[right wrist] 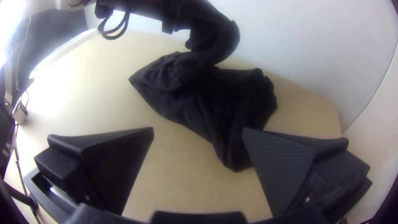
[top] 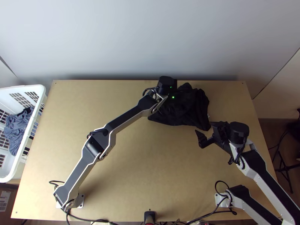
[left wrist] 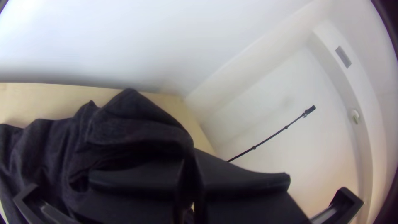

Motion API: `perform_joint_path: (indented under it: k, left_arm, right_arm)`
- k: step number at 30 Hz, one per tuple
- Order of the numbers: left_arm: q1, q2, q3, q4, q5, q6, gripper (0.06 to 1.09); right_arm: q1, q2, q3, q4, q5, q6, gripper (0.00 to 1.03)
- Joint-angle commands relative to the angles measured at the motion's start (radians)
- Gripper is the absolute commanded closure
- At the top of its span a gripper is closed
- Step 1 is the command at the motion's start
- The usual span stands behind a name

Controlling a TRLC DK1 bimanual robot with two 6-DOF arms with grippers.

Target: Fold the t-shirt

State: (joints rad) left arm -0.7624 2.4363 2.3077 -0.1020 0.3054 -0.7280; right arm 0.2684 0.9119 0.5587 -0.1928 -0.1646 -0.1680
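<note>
My left gripper (top: pixel 173 92) is over the black t-shirt (top: pixel 183 110), which lies bunched near the table's far edge. In the left wrist view the left gripper (left wrist: pixel 188 176) is shut on a raised part of the t-shirt (left wrist: pixel 128 124); which part it holds, I cannot tell. My right gripper (top: pixel 204 128) stands open beside the shirt's near right corner. Seen from the right wrist, the right gripper (right wrist: pixel 199 132) has nothing between its spread fingers, and the t-shirt (right wrist: pixel 207 99) hangs from the left gripper down to the table.
A white laundry basket (top: pixel 18 165) with blue-grey cloth (top: pixel 17 129) stands at the table's left side. The wooden table (top: pixel 157 161) stretches bare between the two arms. A pale wall (top: pixel 150 37) rises behind the far edge. Cables run along the near edge.
</note>
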Motion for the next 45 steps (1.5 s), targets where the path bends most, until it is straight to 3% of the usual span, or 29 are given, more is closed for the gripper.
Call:
perform_joint_path:
  k: [1,11,12,13,15,16,29,40,45]
  left_arm:
    - [-0.031,0.027,0.01,0.15,0.004,-0.09,1.05]
    - [-0.066,0.106,0.045,0.24,0.004,-0.096,1.04]
    - [-0.066,0.115,0.047,0.249,0.003,-0.094,0.97]
    - [-0.066,0.124,0.048,0.257,0.003,-0.094,0.78]
    - [-0.064,0.139,0.052,0.255,-0.017,-0.096,0.24]
    - [-0.063,0.144,0.052,0.254,-0.035,-0.096,0.09]
    - [0.023,0.095,0.055,0.176,-0.112,-0.106,0.1]
    - [0.04,0.058,0.053,0.131,-0.097,-0.08,0.1]
    - [0.077,0.049,0.041,-0.039,-0.032,-0.013,0.1]
  right_arm:
    - [-0.012,-0.005,-0.02,0.009,0.0,-0.001,0.03]
    - [-0.026,-0.018,-0.059,0.029,0.0,-0.002,0.03]
    - [-0.028,-0.016,-0.063,0.032,0.0,-0.002,0.03]
    - [-0.028,-0.016,-0.069,0.038,0.0,-0.002,0.03]
    - [-0.028,-0.016,-0.077,0.047,0.0,-0.007,0.03]
    - [-0.028,-0.016,-0.079,0.049,0.0,-0.007,0.03]
    - [0.023,0.028,-0.082,0.119,0.0,0.038,0.03]
    - [0.025,0.039,-0.071,0.133,0.0,0.042,0.03]
    - [0.005,0.03,-0.063,0.131,0.0,0.025,0.03]
